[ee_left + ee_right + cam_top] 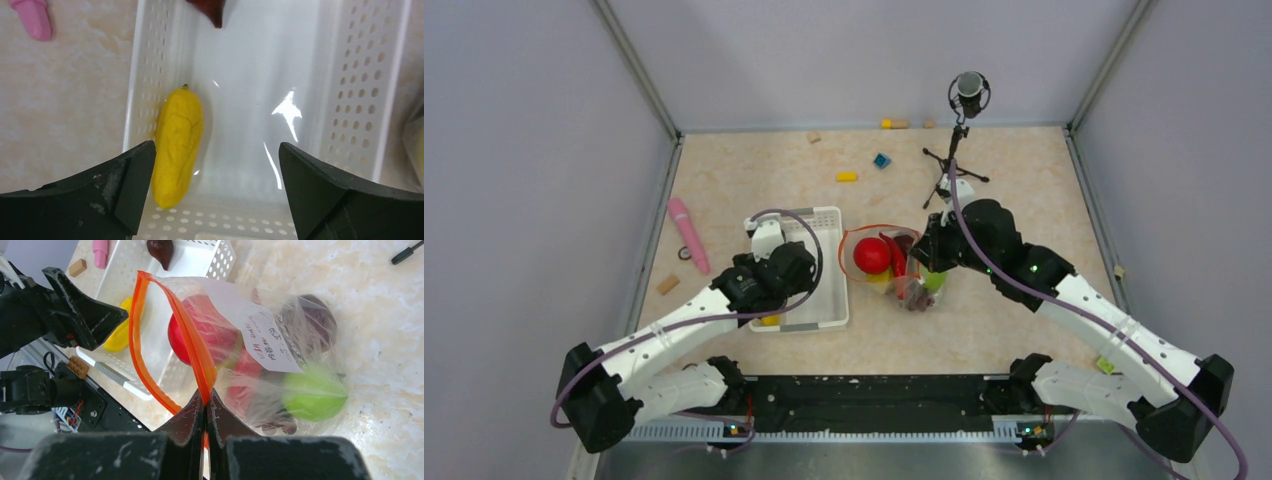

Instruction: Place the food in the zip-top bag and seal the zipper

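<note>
Grip on your right side is tight: your right gripper (206, 395) has its jaws pressed together on the orange-red zipper (186, 335), pinching the strip at the near end of the mouth. You hold the zip-top bag (325, 367) with its mouth unsealed. The two zipper halves bow apart into a wide loop that faces the white basket (829, 300). The bag hangs from your right gripper just right of the basket, between it and your right arm. Through the clear wall you can see a red apple (215, 340) near the mouth, a green fruit (312, 395) deeper in, and a dark rounded piece (312, 320) beside the white label (260, 332). There is more red beneath the apple, and you cannot tell what the small dark bits at the lower edge are. From above, a red chili (892, 250) shows beside the apple.

Your left gripper (217, 150) hangs over the basket with its jaws spread wide and nothing between them. Two pieces of food are in the basket. A yellow piece (177, 145) lies along the wall on the side of the pink stick (32, 20), its near end just beside one of your fingertips (135, 170); you cannot tell whether they touch. A maroon fruit (210, 10) sits at the far end. The pink stick lies on the table outside the basket. Farther back stand a microphone (969, 95) on a small tripod, a yellow block (847, 177) and a blue block (882, 160).
</note>
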`<state>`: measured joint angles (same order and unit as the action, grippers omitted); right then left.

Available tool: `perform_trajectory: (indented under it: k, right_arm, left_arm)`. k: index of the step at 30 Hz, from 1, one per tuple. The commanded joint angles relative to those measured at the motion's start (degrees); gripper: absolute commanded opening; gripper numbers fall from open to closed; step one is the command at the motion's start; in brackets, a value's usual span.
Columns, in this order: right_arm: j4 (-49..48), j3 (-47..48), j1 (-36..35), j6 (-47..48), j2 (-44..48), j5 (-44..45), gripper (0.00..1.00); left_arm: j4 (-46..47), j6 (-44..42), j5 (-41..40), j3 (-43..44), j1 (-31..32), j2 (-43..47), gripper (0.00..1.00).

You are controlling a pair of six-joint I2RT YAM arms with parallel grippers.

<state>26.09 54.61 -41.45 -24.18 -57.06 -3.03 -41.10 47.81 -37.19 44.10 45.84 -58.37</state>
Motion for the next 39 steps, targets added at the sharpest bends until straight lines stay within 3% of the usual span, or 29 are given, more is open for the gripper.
perform_trajectory:
  k: [1,15,25,39]
  right_arm:
    - [-2.77,-0.38,0.49,-0.06,0.67,1.07,0.00]
    - [-2.77,-0.66,0.51,0.03,0.55,2.15,0.00]
    - [-2.76,-0.80,0.49,0.10,0.38,2.57,0.00]
    - [-2.72,-0.82,0.48,0.14,0.40,2.85,0.00]
  left_arm:
    - [-2.58,2.94,-3.54,-1.04,-1.03,-3.41,0.98]
    - [-0.90,4.17,-3.15,-2.52,-3.89,-12.47,0.90]
    - [7.59,1.58,2.50,-6.28,-5.63,-15.15,0.86]
    - [15.88,-1.74,12.14,-7.76,-5.76,-14.48,0.65]
